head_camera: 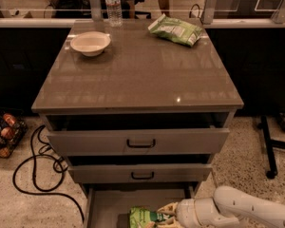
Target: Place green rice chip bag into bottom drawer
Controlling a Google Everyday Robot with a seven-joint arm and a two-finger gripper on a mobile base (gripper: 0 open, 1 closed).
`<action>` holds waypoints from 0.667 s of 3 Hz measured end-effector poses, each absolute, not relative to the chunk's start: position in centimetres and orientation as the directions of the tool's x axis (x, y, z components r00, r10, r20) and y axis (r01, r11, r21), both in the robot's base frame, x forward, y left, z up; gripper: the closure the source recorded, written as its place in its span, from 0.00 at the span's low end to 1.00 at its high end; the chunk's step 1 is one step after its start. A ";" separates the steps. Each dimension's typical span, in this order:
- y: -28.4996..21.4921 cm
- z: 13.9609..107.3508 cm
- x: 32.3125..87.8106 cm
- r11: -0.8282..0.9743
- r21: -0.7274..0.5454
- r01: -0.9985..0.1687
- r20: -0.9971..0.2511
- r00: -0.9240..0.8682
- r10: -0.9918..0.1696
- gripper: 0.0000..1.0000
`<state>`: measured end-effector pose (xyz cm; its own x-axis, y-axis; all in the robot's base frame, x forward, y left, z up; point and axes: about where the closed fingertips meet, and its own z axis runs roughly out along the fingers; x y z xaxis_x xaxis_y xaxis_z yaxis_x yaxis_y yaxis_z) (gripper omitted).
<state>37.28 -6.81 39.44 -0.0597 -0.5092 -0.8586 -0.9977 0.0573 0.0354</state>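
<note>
The green rice chip bag (pixel 143 218) is bright lime green and lies low inside the open bottom drawer (pixel 107 208), partly cut off by the lower edge of the view. My gripper (pixel 165 214) is at the bag's right end, inside the drawer, with pale fingers (pixel 168 207) around the bag's edge. My white arm (pixel 242 209) reaches in from the lower right. The drawer's flat grey floor shows to the left of the bag.
Two shallower grey drawers with black handles (pixel 140 143) stand slightly pulled out above. On the cabinet top are a white bowl (pixel 90 42), a water bottle (pixel 113 4) and a paler green bag (pixel 175 30). A black cable (pixel 38 170) and a basket (pixel 4 133) lie on the floor at left.
</note>
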 end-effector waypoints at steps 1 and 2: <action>-6.3 37.6 38.0 0.070 0.030 -0.997 -0.845 -0.063 -0.531 1.00; -5.4 34.3 39.0 0.091 0.020 -0.996 -0.815 -0.069 -0.576 1.00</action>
